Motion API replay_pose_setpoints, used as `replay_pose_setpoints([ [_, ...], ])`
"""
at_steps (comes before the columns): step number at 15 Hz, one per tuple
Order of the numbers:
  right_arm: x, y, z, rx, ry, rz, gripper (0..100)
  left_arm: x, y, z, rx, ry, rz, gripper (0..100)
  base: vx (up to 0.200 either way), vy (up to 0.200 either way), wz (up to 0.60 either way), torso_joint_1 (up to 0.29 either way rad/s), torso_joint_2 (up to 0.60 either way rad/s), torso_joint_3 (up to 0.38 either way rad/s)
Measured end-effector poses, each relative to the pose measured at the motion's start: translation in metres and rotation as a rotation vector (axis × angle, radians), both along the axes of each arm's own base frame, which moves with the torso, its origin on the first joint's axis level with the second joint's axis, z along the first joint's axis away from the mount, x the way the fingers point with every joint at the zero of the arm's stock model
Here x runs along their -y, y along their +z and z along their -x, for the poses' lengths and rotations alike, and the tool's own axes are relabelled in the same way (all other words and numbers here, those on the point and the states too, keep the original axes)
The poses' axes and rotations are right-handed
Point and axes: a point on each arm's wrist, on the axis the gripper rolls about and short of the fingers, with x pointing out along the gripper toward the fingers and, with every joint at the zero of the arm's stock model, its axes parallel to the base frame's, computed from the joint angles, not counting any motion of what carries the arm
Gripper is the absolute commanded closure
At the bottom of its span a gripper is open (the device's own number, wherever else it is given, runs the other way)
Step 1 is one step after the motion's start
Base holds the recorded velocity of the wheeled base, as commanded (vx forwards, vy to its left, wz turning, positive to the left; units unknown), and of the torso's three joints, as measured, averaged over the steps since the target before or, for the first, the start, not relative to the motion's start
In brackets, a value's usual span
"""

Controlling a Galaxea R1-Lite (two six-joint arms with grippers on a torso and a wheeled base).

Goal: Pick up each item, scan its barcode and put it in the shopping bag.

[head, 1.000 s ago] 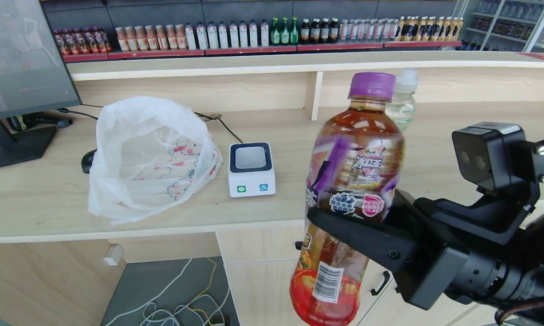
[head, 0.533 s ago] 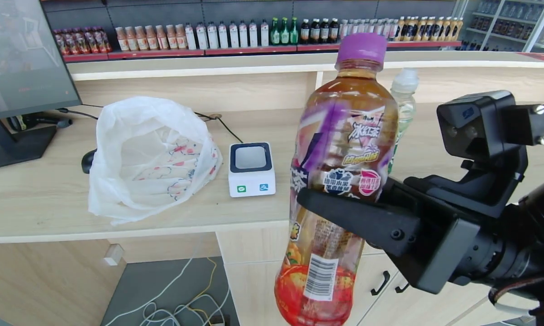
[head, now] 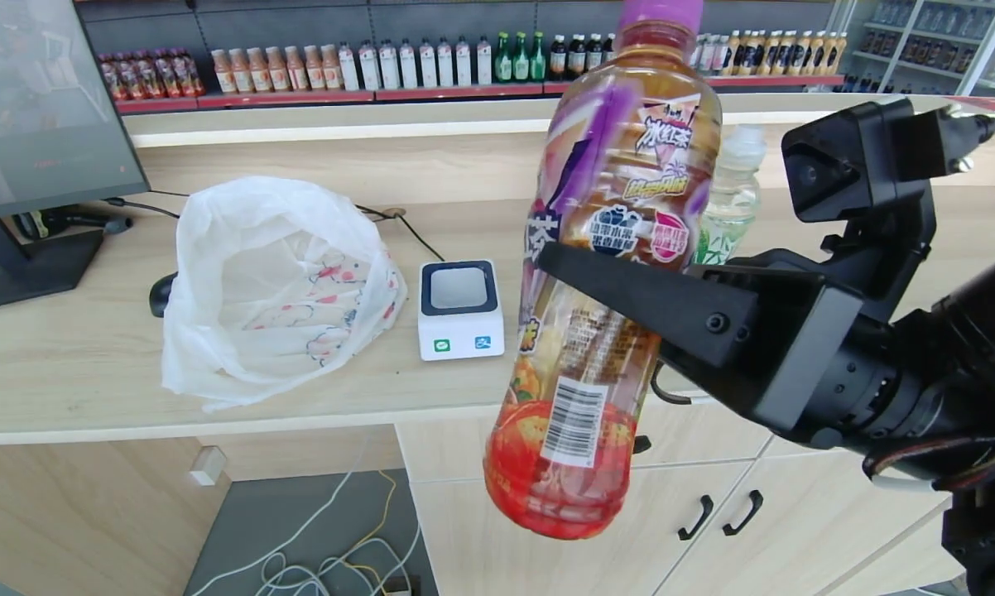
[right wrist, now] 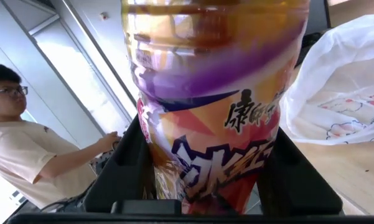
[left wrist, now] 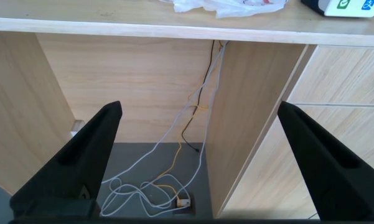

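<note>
- The right claw (head: 609, 285) is pinching the tea bottle (head: 622, 165) round its middle, centre-right of the head view, lifted clear of the counter (head: 75, 364).
- The grip sits above the barcode (head: 574, 422), leaving it bare, I'd guess for the scanner (head: 459, 308) at centre.
- The shopping bag (head: 274, 281) is left of centre, mouth gaping for the drop.
- The left claw (left wrist: 199, 155) is spread wide, empty, in front of the counter at about counter-top height.
</note>
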Motion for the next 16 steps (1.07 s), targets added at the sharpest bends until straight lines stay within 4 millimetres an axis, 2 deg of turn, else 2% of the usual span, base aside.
replay_pose_setpoints([
  [5,-0.006,0.003,-0.013,-0.013,-0.005,-0.014,100,0.000,0.000,0.000,0.000,0.000,0.000,0,0.000,0.000,0.00,0.000,0.00,0.000],
  [16,-0.007,-0.003,-0.014,-0.029,-0.001,0.005,100,0.000,0.000,0.000,0.000,0.000,0.000,0,0.000,0.000,0.00,0.000,0.00,0.000],
])
